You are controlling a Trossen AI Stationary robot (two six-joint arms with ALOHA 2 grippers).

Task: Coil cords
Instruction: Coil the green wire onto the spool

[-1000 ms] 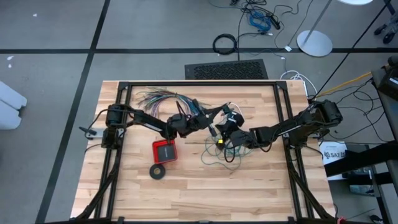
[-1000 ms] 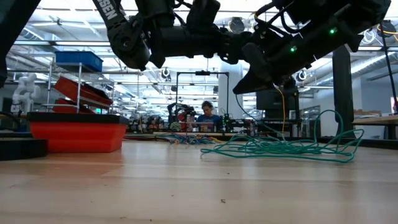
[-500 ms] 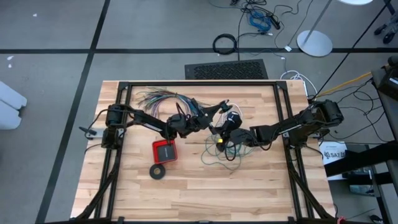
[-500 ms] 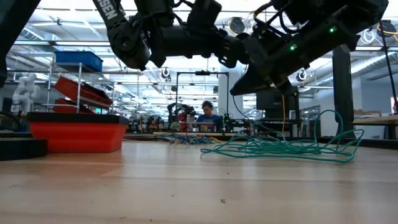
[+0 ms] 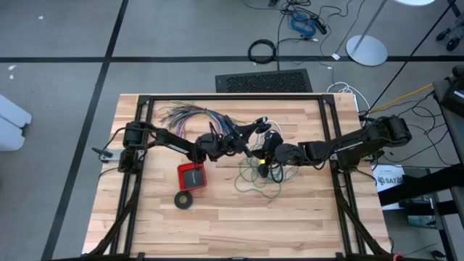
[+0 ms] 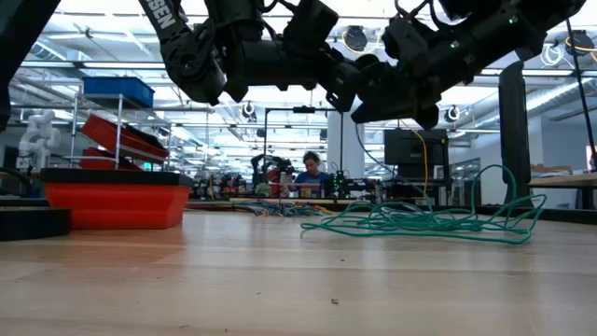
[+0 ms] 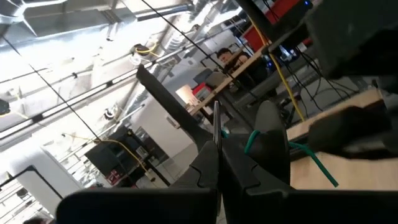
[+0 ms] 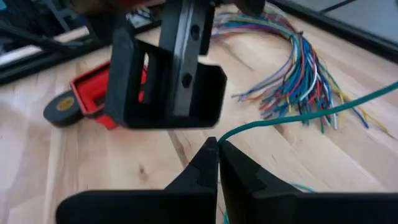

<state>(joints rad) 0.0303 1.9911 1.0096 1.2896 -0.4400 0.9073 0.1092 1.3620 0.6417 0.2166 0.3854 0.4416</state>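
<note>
The teal-green wire (image 5: 257,178) lies as a loose tangle (image 6: 420,222) on the table's middle. My right gripper (image 8: 217,144), above that tangle (image 5: 264,159), is shut on a stretch of it. My left gripper (image 7: 217,149) is shut and stands just beyond it (image 5: 254,129), raised off the table. A short piece of teal wire (image 7: 252,140) shows beside one left finger. A small white bit (image 5: 264,120), perhaps the white cord, shows by the left gripper's tip. My right gripper pinches the teal wire (image 8: 227,135) between its two fingertips, slanting down from the table's right side. From the tips the wire bends and runs off above the table, clear of the wood. My left gripper: I cannot tell whether it touches the wire beside its finger.
A fanned bundle of many-coloured wires (image 5: 190,114) lies at the far left of the middle. A red box (image 5: 192,175) and a black tape ring (image 5: 184,199) sit nearer, left of the tangle. Bare wood lies along the near edge (image 5: 290,232).
My right gripper has risen a little and tipped from pointing steeply down to nearer level, staying shut on the wire. My left gripper has rolled about its own line while staying in place. The tangle on the table has kept its place.
</note>
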